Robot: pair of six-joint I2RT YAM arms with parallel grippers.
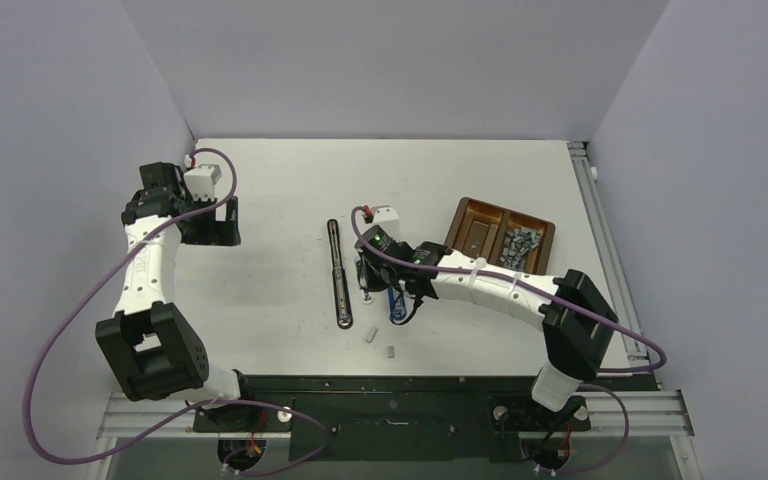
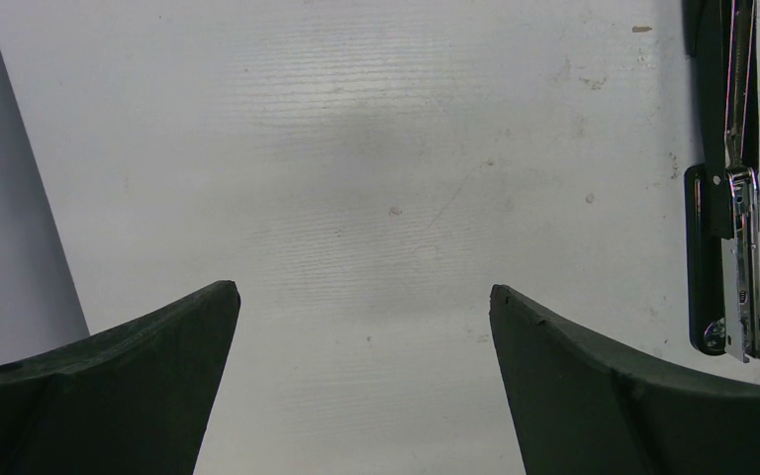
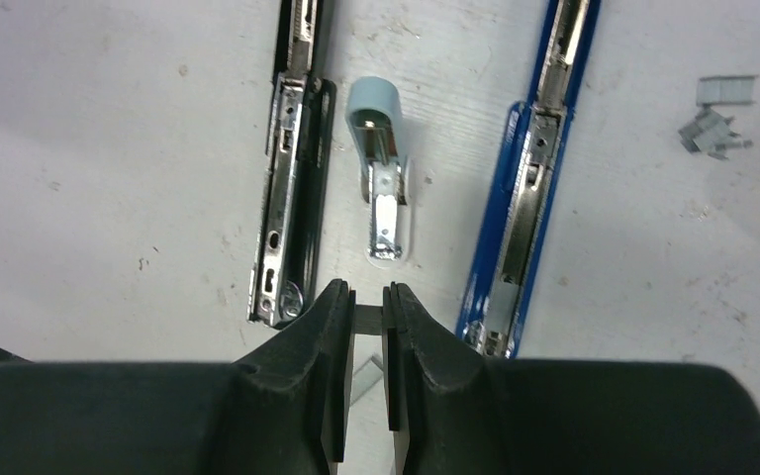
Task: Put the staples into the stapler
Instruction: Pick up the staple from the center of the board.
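Silver-grey metal bridges the tips of the right pincer (image 3: 366, 297): a short staple strip (image 3: 367, 318), pinched between narrow jaws low over the desk (image 2: 356, 148). Just beyond the tips lies a small pale stapler (image 3: 381, 188). To its left a black stapler (image 3: 292, 188) and to its right a blue stapler (image 3: 529, 198) both lie opened flat, their metal channels facing up. Loose staples (image 3: 720, 124) sit right of the blue one, two spare strips (image 1: 370, 335) lie on the near side, and a heap of staples (image 1: 520, 245) fills the right compartment of the brown tray (image 1: 490, 207) further right. The left pincer (image 2: 361, 289) hangs wide and holds nothing, over bare desk well to the left.

The step in hand looks like carrying the strip to an open channel; which stapler is meant I cannot tell. To do it well, the strip should be turned parallel to the channel, legs down and level, then lowered until it seats between the rails before the jaws part. A light squeeze suits it, since such strips snap easily. Sliding it toward the front end would let the pusher close behind it.
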